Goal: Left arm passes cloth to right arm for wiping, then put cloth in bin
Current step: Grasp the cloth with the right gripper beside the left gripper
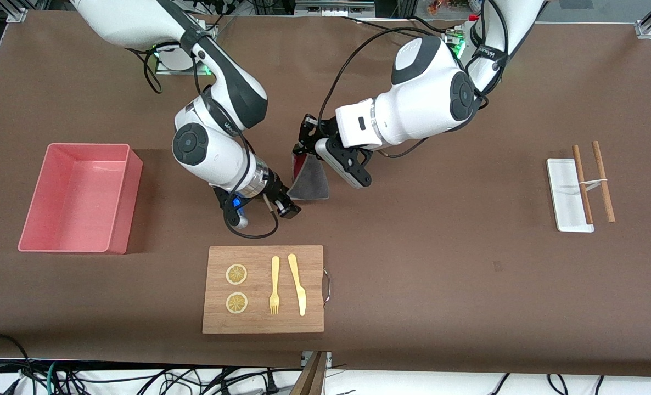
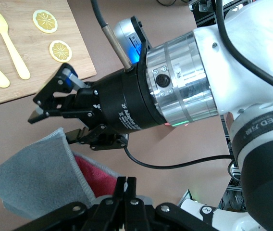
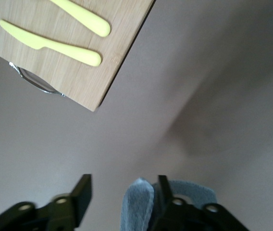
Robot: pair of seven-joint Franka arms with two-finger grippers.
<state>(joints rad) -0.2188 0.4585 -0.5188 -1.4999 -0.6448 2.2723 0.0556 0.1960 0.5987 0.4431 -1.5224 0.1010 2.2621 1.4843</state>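
Grey cloth [image 1: 310,181] with red patch, pink bin [image 1: 78,198], yellow fork [image 1: 274,285] and knife [image 1: 297,284]

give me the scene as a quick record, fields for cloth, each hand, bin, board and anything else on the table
cloth: grey with a red patch, hanging over the table between the two arms
left hand: shut on the cloth's top edge
right hand: open, fingers astride the cloth's free corner, not yet closed
bin: pink, nothing in it, toward the right arm's end of the table
board: wooden, nearer the front camera than the hands; holds two lemon slices, fork, knife
other: white tray with two wooden sticks along one side, toward the left arm's end
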